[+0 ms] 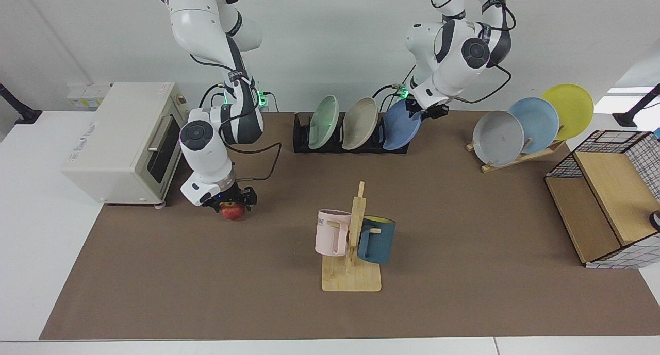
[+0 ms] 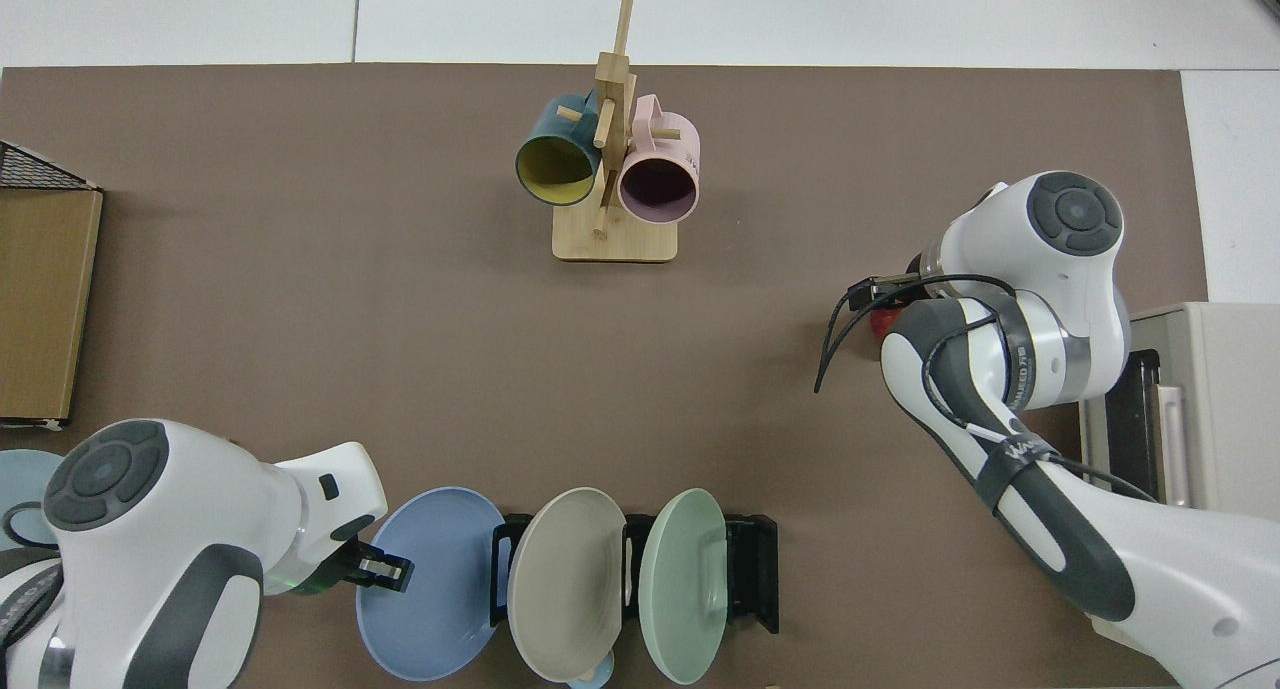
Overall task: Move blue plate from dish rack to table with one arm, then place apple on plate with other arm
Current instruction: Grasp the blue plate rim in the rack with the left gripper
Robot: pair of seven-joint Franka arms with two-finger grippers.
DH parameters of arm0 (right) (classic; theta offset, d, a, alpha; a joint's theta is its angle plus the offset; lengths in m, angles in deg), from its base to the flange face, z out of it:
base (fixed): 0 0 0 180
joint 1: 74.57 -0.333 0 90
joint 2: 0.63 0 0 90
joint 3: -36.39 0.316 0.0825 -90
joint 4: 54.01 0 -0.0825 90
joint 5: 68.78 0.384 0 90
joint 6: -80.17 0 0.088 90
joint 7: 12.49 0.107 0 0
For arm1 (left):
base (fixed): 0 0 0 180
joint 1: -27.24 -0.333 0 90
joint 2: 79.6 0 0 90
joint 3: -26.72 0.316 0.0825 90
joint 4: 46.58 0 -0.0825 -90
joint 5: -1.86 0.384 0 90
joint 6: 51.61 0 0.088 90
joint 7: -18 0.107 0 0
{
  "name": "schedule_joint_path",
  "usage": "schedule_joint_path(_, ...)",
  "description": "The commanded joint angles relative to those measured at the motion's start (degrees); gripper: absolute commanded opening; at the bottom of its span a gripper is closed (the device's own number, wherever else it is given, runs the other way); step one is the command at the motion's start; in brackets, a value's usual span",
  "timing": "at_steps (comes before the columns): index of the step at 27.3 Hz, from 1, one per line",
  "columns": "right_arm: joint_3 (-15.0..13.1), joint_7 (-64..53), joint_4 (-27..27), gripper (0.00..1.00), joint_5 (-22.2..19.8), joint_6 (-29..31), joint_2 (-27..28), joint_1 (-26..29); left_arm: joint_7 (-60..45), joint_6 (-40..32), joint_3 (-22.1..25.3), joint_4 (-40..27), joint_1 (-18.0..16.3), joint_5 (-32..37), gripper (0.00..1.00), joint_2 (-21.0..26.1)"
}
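Note:
The blue plate (image 1: 398,132) (image 2: 430,594) stands on edge in the end slot of the black dish rack (image 1: 301,139) (image 2: 757,569), at the back of the brown table (image 1: 464,231). My left gripper (image 1: 424,111) (image 2: 385,569) is at the plate's upper rim, half closed and closing, with its fingers on either side of the rim. The apple (image 1: 233,212) (image 2: 882,321) sits on the table in front of the toaster oven. My right gripper (image 1: 233,201) is lowered over the apple, open, with a finger on each side. In the top view the right arm hides most of the apple.
A green plate (image 1: 324,121) and a beige plate (image 1: 359,123) fill the rack's other slots. A toaster oven (image 1: 118,138) stands close beside the right arm. A mug tree (image 1: 353,241) is mid-table. A wooden stand (image 1: 521,156) with three plates and a wire-and-wood shelf (image 1: 603,200) stand near the left arm's side.

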Motion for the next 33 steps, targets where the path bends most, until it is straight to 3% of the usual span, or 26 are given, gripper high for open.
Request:
schedule_joint_path(1, 0.3, 1.3, 1.2, 1.00, -0.2, 1.8, 0.5, 0.6, -1.6, 0.4, -0.9, -1.7, 0.7, 2.0, 0.10, -2.1)
schedule_joint_path(7, 0.3, 1.0, 1.7, 1.00, -0.2, 1.9, 0.7, 0.7, -2.8, 0.2, -1.0, -1.3, 0.7, 6.0, 0.02, -2.1)
schedule_joint_path(15, 0.2, 0.2, 3.6, 0.98, -0.3, 5.6, 0.7, 0.9, -8.4, -1.7, -2.9, 0.5, 0.7, 11.9, 0.01, -2.2)
schedule_joint_path(17, 0.2, 0.0, 3.9, 0.82, -0.3, 5.6, 0.7, 0.9, -9.0, -3.1, -2.9, 1.4, 0.7, 12.6, 0.01, -2.1)
schedule_joint_path(20, 0.2, 0.0, 3.9, 0.31, -0.3, 5.1, 0.7, 0.9, -9.0, -5.7, -2.9, 3.4, 0.7, 13.7, 0.00, -2.1)
schedule_joint_path(22, 0.2, 0.0, 3.5, 0.10, -0.3, 4.9, 0.7, 0.9, -9.1, -7.3, -2.9, 4.8, 0.6, 14.3, 0.00, -2.2)
schedule_joint_path(25, 0.2, 0.0, 2.9, 0.02, -0.3, 4.3, 0.4, 0.9, -9.7, -9.7, -2.8, 7.1, 0.4, 14.3, 0.00, -2.1)
schedule_joint_path(33, 0.2, 0.0, 0.0, 0.01, -0.3, 0.1, -0.4, 0.8, -9.5, -12.6, -1.6, 13.7, -0.3, 14.3, 0.00, -1.8)
